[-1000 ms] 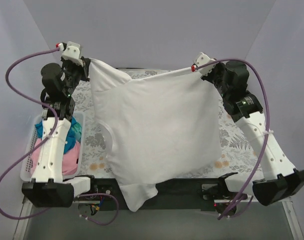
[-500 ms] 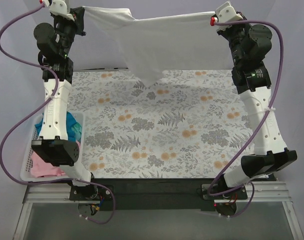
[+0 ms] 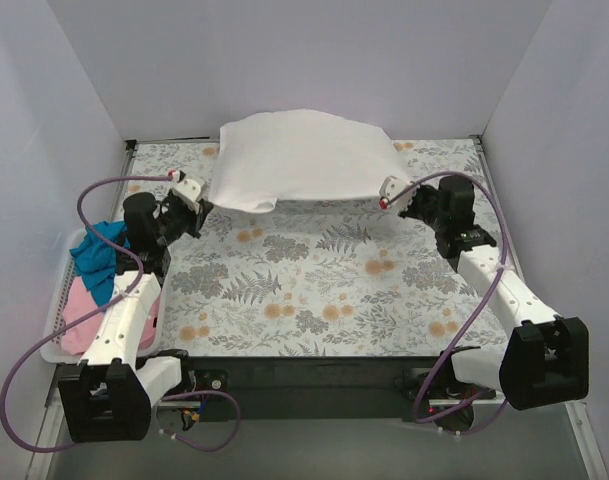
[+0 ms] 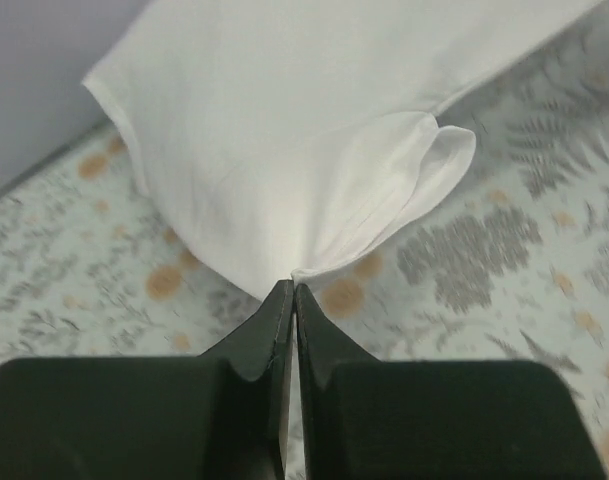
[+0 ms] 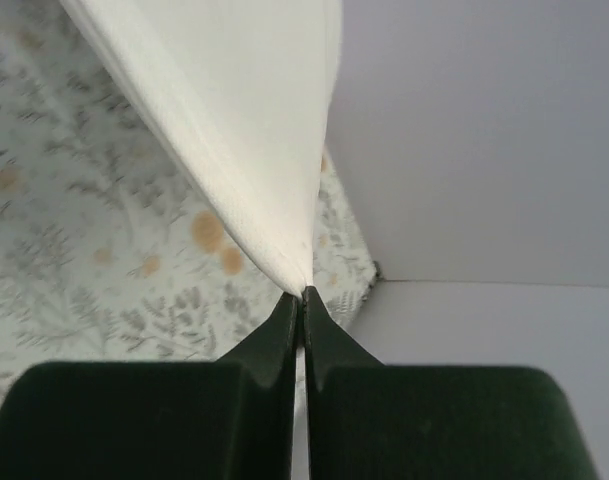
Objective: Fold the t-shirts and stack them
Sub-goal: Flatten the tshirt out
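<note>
The white t-shirt [image 3: 299, 160] hangs spread over the far part of the floral cover [image 3: 314, 290] that dresses the worktop. It is stretched wide between the two arms, and its middle bulges upward like a shallow tent. Its far edge reaches the cover's back edge by the wall; whether the cloth rests on the cover there cannot be told. The left claw [image 4: 292, 288] is pressed together on the shirt's near-left corner, above the cover's left side. In the left wrist view a sleeve opening curls open just beyond the dark fingertips, with the floral print below it. The right claw [image 5: 304, 293] is likewise clamped on the near-right corner, above the cover's right side. From its tips the hem runs away as a taut, doubled edge. The near half of the cover shows its fern and orange flower print. Just off the cover's left edge stands a white slotted basket [image 3: 54, 345] holding a teal-blue t-shirt [image 3: 99, 255] toward its far end and a pink t-shirt [image 3: 84, 310] nearer, both crumpled.
</note>
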Controlling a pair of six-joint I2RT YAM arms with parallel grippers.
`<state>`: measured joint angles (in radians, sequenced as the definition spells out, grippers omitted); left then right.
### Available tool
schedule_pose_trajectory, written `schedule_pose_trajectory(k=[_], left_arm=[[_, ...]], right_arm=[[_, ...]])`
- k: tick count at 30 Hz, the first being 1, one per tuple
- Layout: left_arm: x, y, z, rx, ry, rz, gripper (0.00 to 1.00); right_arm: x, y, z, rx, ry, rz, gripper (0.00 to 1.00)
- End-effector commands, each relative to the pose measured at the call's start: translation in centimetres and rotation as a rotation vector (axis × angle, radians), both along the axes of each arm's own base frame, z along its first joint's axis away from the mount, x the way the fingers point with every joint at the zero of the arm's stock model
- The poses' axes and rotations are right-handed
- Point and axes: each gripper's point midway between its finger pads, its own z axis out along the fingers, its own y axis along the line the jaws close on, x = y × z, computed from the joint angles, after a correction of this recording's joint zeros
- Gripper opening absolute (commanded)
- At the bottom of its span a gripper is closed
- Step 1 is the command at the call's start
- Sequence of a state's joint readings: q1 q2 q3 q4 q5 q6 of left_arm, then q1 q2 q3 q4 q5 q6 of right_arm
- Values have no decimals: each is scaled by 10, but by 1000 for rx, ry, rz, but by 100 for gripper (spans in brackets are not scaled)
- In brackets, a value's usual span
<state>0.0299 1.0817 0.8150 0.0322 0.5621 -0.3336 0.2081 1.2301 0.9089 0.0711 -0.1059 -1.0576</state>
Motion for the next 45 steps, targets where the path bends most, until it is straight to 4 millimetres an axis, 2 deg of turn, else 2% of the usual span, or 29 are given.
schedule_pose_trajectory(k=[1, 4, 5, 7, 9, 10, 11, 12, 13, 14, 15, 16, 17, 20, 23, 24, 25, 26, 27, 28, 29, 30, 31, 33, 36, 37, 39, 43, 45], left_arm=[[-42, -10, -48, 128, 64, -142, 0], [-71, -16, -99, 183, 179, -228, 0], [-78, -19, -110, 188, 217, -247, 0], [-97, -20, -135, 207, 301, -292, 0], [-111, -21, -145, 262, 314, -366, 0], [-133, -30, -151, 277, 367, -439, 4], [-140, -30, -152, 348, 329, -504, 8], [-151, -30, -153, 381, 327, -550, 13], [-176, -29, -153, 398, 380, -606, 18], [-188, -27, -152, 436, 372, -653, 22], [-197, -25, -151, 506, 325, -726, 26], [-220, -23, -150, 521, 363, -782, 30], [-228, -21, -148, 561, 334, -806, 38], [-243, -16, -146, 642, 273, -851, 42], [-219, -18, -142, 570, 321, -742, 41], [-190, -19, -134, 550, 281, -672, 40], [-178, -21, -133, 428, 402, -567, 39], [-154, -22, -117, 389, 401, -501, 38], [-124, -20, -126, 355, 472, -448, 36], [-110, -20, -125, 261, 571, -350, 37], [-91, -18, -122, 236, 601, -294, 37], [-57, -11, -126, 231, 652, -215, 37], [-44, -11, -124, 191, 686, -165, 36], [-11, -2, -139, 222, 718, -88, 36], [11, 2, -158, 296, 733, -43, 33], [11, 6, -177, 342, 774, -28, 31], [9, 11, -193, 404, 792, -27, 30], [-24, 17, -233, 541, 871, -34, 27], [-51, 18, -249, 605, 908, -54, 24]], right_arm=[[-22, 9, -23, -75, -32, 115, 1], [-40, 14, -68, -131, 58, 166, 1], [-52, 13, -95, -155, 116, 181, 1], [-70, 14, -129, -214, 201, 206, 1], [-91, 8, -162, -264, 290, 212, 1], [-104, 1, -176, -307, 354, 203, 3], [-115, -5, -186, -330, 399, 202, 9], [-124, -10, -188, -347, 415, 197, 15], [-139, -17, -196, -372, 471, 200, 34], [-146, -19, -195, -393, 479, 219, 44], [-150, -19, -184, -397, 447, 230, 65], [-157, -18, -181, -392, 445, 252, 98], [-165, -18, -180, -402, 455, 276, 98], [-166, -17, -153, -376, 399, 262, 98], [-156, -15, -129, -283, 438, 185, 98], [-156, -11, -137, -213, 527, 145, 95], [-144, -5, -120, -169, 523, 124, 93], [-144, -2, -137, -145, 640, 101, 90], [-138, 2, -135, -106, 679, 77, 85], [-126, 8, -124, -34, 707, 18, 82], [-120, 12, -137, -27, 787, -8, 79], [-121, 11, -140, -24, 841, -35, 72], [-117, 12, -143, -1, 870, -71, 70], [-110, 12, -154, -12, 925, -108, 66], [-117, 5, -180, -61, 1009, -154, 65], [-119, 2, -187, -75, 1028, -166, 64], [-130, -5, -207, -112, 1087, -183, 62], [-142, -16, -232, -171, 1147, -221, 59], [-145, -19, -241, -192, 1160, -220, 58]])
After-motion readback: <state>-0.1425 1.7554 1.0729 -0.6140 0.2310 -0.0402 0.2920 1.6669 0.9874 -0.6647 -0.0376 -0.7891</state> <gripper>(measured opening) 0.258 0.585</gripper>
